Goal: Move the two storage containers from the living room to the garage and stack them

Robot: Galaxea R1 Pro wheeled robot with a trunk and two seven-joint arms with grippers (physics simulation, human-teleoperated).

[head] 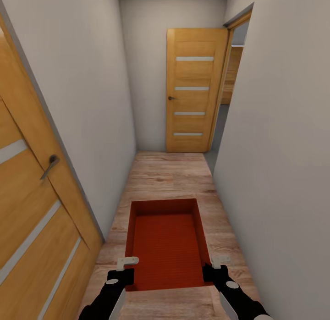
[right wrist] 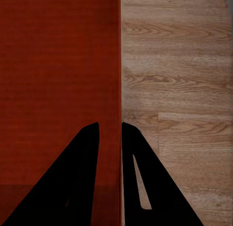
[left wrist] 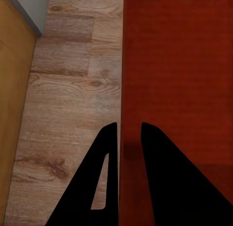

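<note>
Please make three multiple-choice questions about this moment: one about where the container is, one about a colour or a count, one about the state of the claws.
1. Where is the storage container?
A. Carried in front of the robot above the wood floor of a corridor
B. On a shelf
C. On a concrete floor beside a car

2. How many wooden doors show in the head view?
A. None
B. Two
C. Four

3. How do the claws hold it?
A. Both hang free
B. One grips a door handle
C. Each is shut on a side wall

Answers: 1 A, walls close in on both sides. 2 B, door ahead and door near the left arm. 3 C, left claw and right claw straddle the walls.
</note>
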